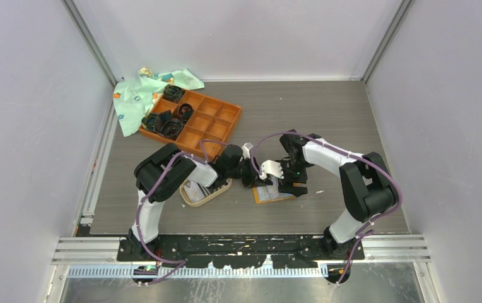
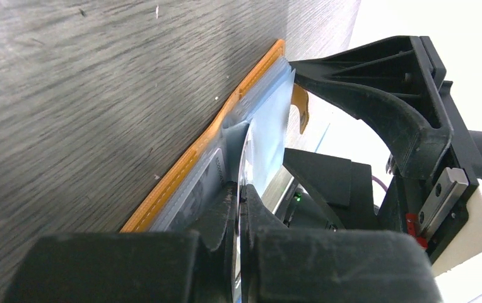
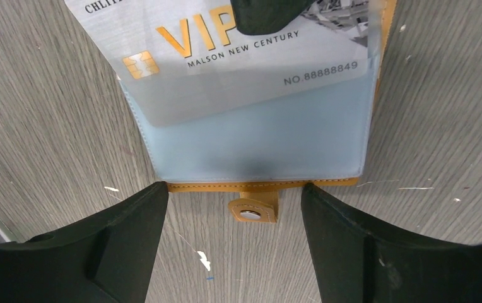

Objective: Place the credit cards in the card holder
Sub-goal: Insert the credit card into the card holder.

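Left fingers (image 2: 232,214) pinch the silver card (image 3: 226,63), half inside the card holder (image 3: 257,145). Right fingers (image 3: 125,246) wide, straddling its snap tab (image 3: 253,210). Risk: holder braced only at its edge, may slide; card could jam.

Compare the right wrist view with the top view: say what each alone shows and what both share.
Right wrist only: the card with its VIP print and chip, partly slid into the holder, and the snap tab. Top only: the tray, cloth and dish. Both: the open holder lying on the table.
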Robot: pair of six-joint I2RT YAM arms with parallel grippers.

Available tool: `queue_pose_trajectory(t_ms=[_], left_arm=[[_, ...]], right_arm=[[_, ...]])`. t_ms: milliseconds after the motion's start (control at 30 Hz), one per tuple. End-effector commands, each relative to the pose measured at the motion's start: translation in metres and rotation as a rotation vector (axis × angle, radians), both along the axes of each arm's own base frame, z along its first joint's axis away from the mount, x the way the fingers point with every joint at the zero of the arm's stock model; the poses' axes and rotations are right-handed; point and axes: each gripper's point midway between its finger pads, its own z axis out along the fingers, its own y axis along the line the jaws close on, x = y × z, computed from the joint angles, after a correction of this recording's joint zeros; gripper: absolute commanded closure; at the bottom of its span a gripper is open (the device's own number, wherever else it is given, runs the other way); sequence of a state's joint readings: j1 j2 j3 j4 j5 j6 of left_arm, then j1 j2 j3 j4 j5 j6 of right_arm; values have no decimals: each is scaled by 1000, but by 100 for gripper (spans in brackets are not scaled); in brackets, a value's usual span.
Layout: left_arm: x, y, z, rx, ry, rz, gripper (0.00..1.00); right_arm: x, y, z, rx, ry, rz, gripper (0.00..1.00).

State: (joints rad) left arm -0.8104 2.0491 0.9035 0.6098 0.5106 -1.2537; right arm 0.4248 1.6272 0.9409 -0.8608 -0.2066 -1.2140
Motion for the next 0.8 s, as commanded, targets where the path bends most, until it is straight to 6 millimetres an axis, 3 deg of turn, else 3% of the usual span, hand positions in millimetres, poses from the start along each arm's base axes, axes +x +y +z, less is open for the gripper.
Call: queue_pose_trajectory(t_ms=[0,167,400,567,667,767], left_arm=[[-10,9,-30,95,64,-7,100],[-9,5,-30,88,61,-20,99],[-8,4,-33,85,61,-28,91],[-8,5,-34,89,63,-27,88],[-7,5,-34,89,61,-28,86],[-6,5,-34,87,58,-28,85]], right_arm=[[-9,14,-12,44,54,20,18],[0,18,-2,56,16,-30,15],[17,18,36,147,-111,-91,5],[8,34,61,289,-156,-14,5],[-11,54,70,436,-143,85,11],[-30,73,73,544,-123,188,33]])
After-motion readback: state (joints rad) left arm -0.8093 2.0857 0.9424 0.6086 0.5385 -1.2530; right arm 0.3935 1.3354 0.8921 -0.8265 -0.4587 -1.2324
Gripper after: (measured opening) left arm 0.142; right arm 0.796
